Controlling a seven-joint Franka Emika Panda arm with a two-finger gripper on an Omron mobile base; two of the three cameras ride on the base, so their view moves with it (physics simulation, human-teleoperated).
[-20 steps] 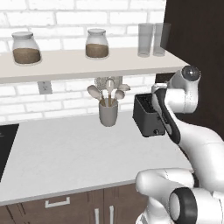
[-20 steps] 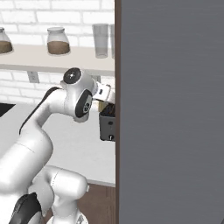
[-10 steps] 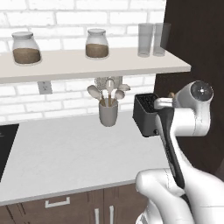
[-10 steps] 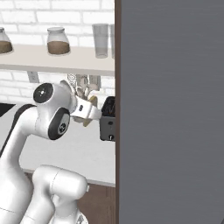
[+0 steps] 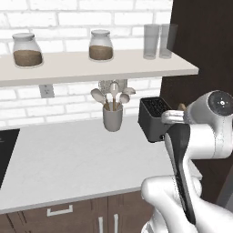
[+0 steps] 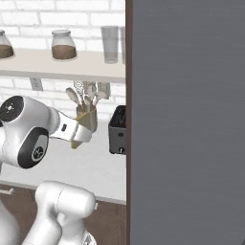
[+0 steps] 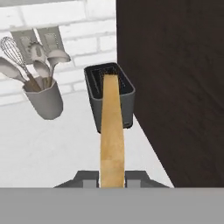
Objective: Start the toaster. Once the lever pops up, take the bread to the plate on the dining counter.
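Note:
The bread [image 7: 112, 131] is a tan slice seen edge-on, rising from between my fingertips [image 7: 89, 177] in the hand view. My gripper [image 7: 112, 179] is shut on it. The dark toaster [image 7: 109, 103] stands behind the slice with empty slots, next to the dark cabinet side. From the left base view the toaster [image 5: 154, 119] sits at the counter's right end, and a bit of the bread [image 5: 181, 107] peeks out behind my wrist. In the right base view the bread [image 6: 85, 125] is held left of the toaster [image 6: 117, 131]. The plate and the dining counter are out of view.
A grey utensil cup [image 5: 112, 116] with spoons and a whisk stands left of the toaster. Above it runs a shelf [image 5: 91, 66] with jars and glasses. A tall dark cabinet [image 7: 175, 87] walls off the right side. A black stovetop edge [image 5: 5, 150] lies far left.
My hand has drawn back from the toaster with the bread in it, moving away from the cabinet and toward the base. The toaster has stayed put.

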